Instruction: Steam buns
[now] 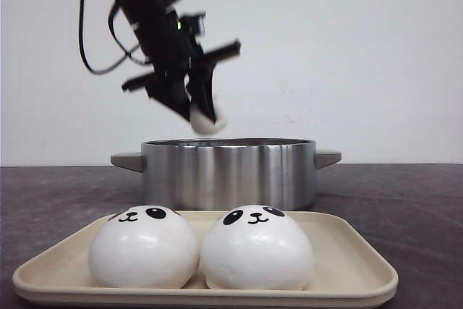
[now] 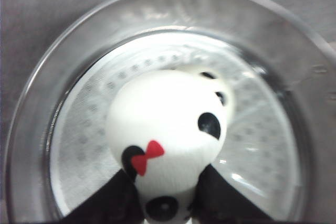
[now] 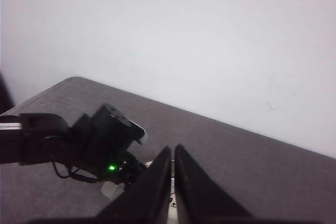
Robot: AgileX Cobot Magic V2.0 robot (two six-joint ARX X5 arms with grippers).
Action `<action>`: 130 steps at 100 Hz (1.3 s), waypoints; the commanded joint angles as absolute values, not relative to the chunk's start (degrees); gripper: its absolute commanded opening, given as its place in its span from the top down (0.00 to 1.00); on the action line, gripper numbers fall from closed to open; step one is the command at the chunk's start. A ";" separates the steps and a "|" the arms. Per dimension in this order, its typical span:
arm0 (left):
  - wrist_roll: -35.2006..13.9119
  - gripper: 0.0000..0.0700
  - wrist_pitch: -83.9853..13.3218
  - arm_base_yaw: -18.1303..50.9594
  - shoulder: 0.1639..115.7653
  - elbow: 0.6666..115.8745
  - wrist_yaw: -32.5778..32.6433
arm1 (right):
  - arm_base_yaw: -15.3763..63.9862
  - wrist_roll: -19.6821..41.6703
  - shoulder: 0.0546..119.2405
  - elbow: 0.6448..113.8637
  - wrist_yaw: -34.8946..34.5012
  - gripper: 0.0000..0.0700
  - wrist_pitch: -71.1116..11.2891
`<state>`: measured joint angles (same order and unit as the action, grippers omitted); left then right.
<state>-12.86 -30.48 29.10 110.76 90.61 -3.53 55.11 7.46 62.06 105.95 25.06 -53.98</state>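
Pot rim (image 1: pixel 228 142) below held bun (image 1: pixel 206 122), clear gap

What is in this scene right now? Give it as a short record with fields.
left tool: shut on a bun with a red bow, held above the pot
right tool: fingers close together, holding nothing visible
pot: steel, two handles, perforated steamer plate inside, another bun partly hidden behind the held one
tray: beige, in front of the pot
buns on tray: two, left and right, side by side
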 commanded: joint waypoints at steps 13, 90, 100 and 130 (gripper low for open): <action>-13.15 0.94 -28.62 28.36 114.19 92.38 -2.59 | 55.77 7.11 62.43 106.91 24.88 1.00 -54.26; -13.56 0.20 -36.51 27.88 115.57 99.33 -3.01 | 55.75 9.72 62.96 106.80 24.88 1.00 -60.55; -13.54 0.20 -38.30 28.16 113.30 103.00 -2.98 | 55.24 13.43 64.62 106.80 25.56 1.00 -67.51; -13.26 0.20 -37.43 28.47 95.22 103.59 -2.96 | 52.01 20.80 70.89 100.77 22.00 1.00 -74.65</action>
<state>-13.65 -37.43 28.05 97.62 101.80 -2.94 51.42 17.74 69.95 101.45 23.77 -75.64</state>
